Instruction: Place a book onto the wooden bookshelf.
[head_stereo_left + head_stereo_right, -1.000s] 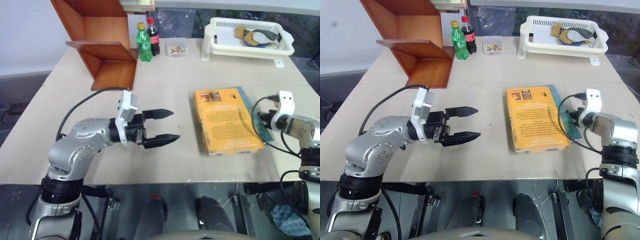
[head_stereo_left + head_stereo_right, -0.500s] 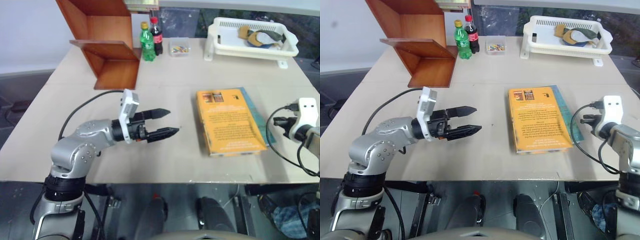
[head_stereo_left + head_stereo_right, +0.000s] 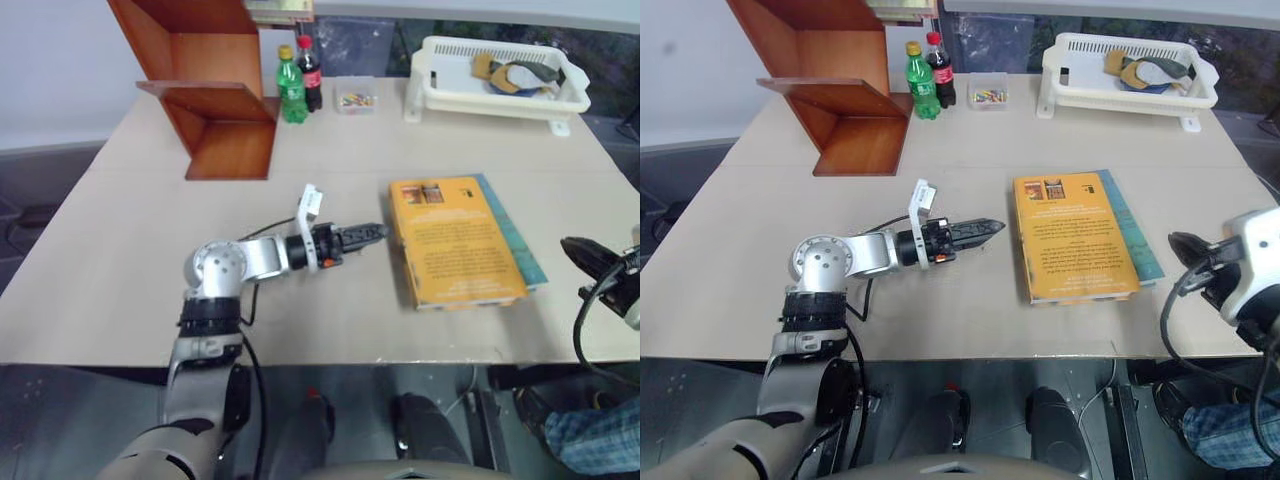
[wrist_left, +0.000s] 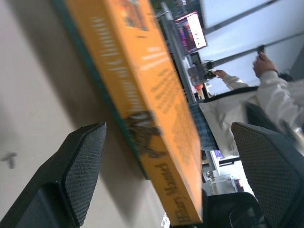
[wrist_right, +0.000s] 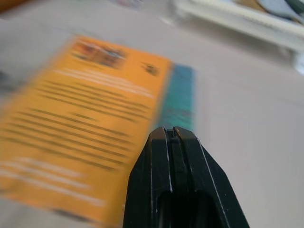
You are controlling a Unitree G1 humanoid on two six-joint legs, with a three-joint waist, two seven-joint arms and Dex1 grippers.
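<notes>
The book (image 3: 455, 240), thick and orange-yellow, lies flat at the table's right middle on top of a thinner teal-blue book (image 3: 512, 232). My left gripper (image 3: 376, 232) points at its left edge, tips just short of the spine. It is open and empty, one finger above the other. In the left wrist view the orange spine (image 4: 156, 142) lies ahead between the two fingers (image 4: 78, 171). My right gripper (image 3: 1190, 245) hovers shut and empty off the books' right side, near the table's front right corner. The wooden bookshelf (image 3: 215, 100) stands at the far left.
A green bottle (image 3: 290, 88) and a cola bottle (image 3: 309, 68) stand beside the shelf, next to a small clear box (image 3: 354, 98). A white basket (image 3: 495, 78) with items sits at the far right. A person (image 4: 268, 85) shows beyond the table in the left wrist view.
My left arm has swung forward and right to the book's spine, and its wrist has rolled. My right gripper has pulled back from the books' right edge toward me.
</notes>
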